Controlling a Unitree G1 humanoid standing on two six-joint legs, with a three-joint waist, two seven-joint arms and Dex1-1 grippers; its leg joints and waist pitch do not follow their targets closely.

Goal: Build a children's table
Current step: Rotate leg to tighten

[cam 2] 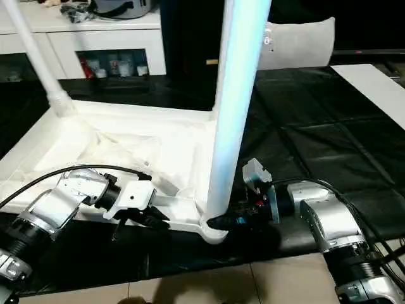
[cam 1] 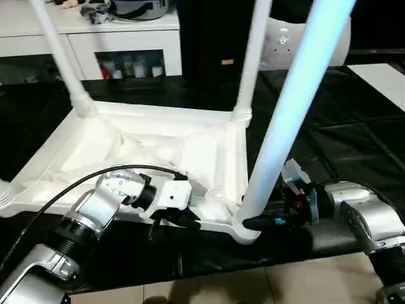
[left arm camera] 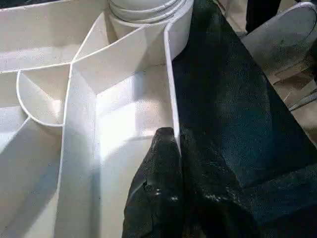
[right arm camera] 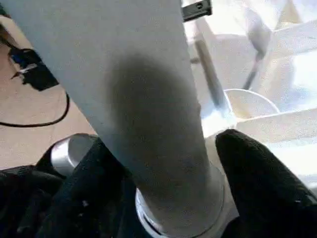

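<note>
Black quilted mat (cam 1: 342,120) underlies everything; white cabinet (cam 1: 120,38) with glass doors behind. Left gripper (left arm camera: 176,148) – jaws pinched shut on thin near rim wall of children's table (cam 1: 158,149), upside down, ribbed underside up. Right gripper (right arm camera: 163,163) – black fingers (right arm camera: 257,173) straddling base of near-right leg (cam 1: 291,107) at corner socket. Smooth tapered legs cut off above.
</note>
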